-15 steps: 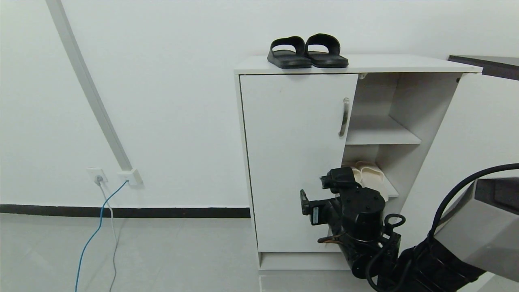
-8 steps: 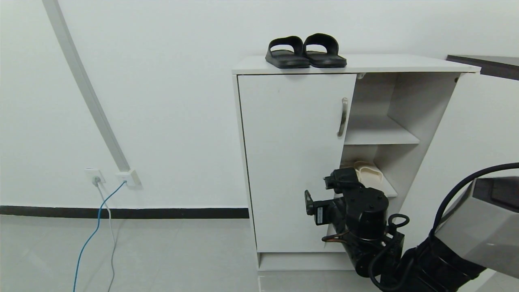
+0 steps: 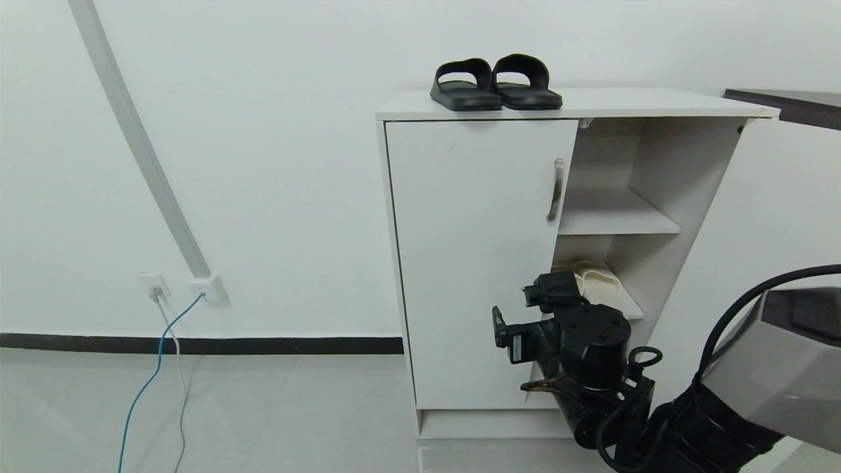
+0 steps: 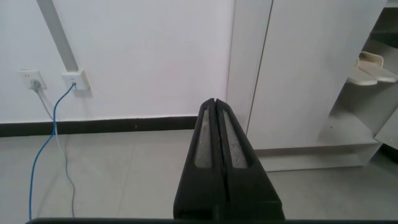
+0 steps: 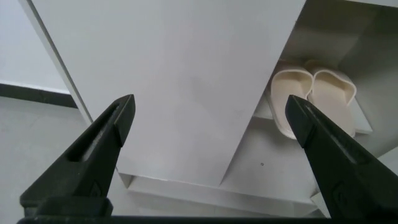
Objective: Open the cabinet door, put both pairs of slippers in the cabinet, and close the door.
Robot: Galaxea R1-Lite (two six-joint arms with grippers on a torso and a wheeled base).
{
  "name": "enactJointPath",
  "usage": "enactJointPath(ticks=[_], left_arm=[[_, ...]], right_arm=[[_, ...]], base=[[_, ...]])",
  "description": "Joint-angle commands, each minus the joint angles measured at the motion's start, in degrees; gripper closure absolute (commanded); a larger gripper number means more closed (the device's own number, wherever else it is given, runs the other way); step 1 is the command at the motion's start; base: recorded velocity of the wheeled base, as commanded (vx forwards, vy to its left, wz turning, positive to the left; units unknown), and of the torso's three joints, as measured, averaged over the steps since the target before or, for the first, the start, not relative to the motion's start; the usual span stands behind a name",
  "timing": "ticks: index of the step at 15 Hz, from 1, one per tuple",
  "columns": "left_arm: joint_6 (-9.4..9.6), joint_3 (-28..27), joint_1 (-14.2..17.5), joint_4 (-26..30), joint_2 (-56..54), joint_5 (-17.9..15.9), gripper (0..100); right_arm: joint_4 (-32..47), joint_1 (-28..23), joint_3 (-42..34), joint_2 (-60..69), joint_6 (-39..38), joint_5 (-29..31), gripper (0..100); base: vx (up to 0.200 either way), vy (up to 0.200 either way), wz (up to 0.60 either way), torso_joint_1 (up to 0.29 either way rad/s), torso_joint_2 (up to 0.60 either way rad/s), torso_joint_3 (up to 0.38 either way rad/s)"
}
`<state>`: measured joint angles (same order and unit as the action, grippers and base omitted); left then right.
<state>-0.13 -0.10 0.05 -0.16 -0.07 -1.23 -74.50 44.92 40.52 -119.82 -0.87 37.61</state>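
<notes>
A black pair of slippers (image 3: 496, 83) sits on top of the white cabinet (image 3: 479, 263). Its left door is closed and its right door (image 3: 775, 197) stands swung open. A cream pair of slippers (image 3: 598, 281) (image 5: 314, 93) (image 4: 373, 65) rests on the middle shelf behind the open side. My right gripper (image 3: 555, 290) (image 5: 208, 102) hangs low in front of the cabinet, a short way from the cream pair, open wide with nothing between its fingers. My left gripper (image 4: 215, 107) is shut and empty, held low over the floor to the left of the cabinet.
A metal handle (image 3: 557, 190) runs down the closed left door's edge. The upper shelf (image 3: 617, 220) is bare. Wall sockets (image 3: 184, 286) with a blue cable (image 3: 148, 381) lie left of the cabinet. A dark tabletop (image 3: 788, 105) stands at the far right.
The right arm has stayed still. The head view moved a little. Both pairs of slippers stayed put.
</notes>
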Motion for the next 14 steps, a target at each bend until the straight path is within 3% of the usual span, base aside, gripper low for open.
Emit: enactJointPath(ticks=[1, 5, 14], left_arm=[[-0.04, 0.01, 0.04, -0.02, 0.07, 0.00, 100], [-0.04, 0.01, 0.04, -0.02, 0.07, 0.00, 100], [-0.04, 0.01, 0.04, -0.02, 0.07, 0.00, 100]], right_arm=[[-0.03, -0.01, -0.09, -0.24, 0.07, 0.01, 0], [-0.03, 0.08, -0.09, -0.24, 0.07, 0.01, 0], [0.05, -0.01, -0.09, -0.33, 0.07, 0.01, 0]], base=[[0.000, 0.000, 0.00, 0.000, 0.00, 0.000], [0.000, 0.000, 0.00, 0.004, -0.02, -0.047], [0.000, 0.000, 0.00, 0.074, -0.42, -0.345]])
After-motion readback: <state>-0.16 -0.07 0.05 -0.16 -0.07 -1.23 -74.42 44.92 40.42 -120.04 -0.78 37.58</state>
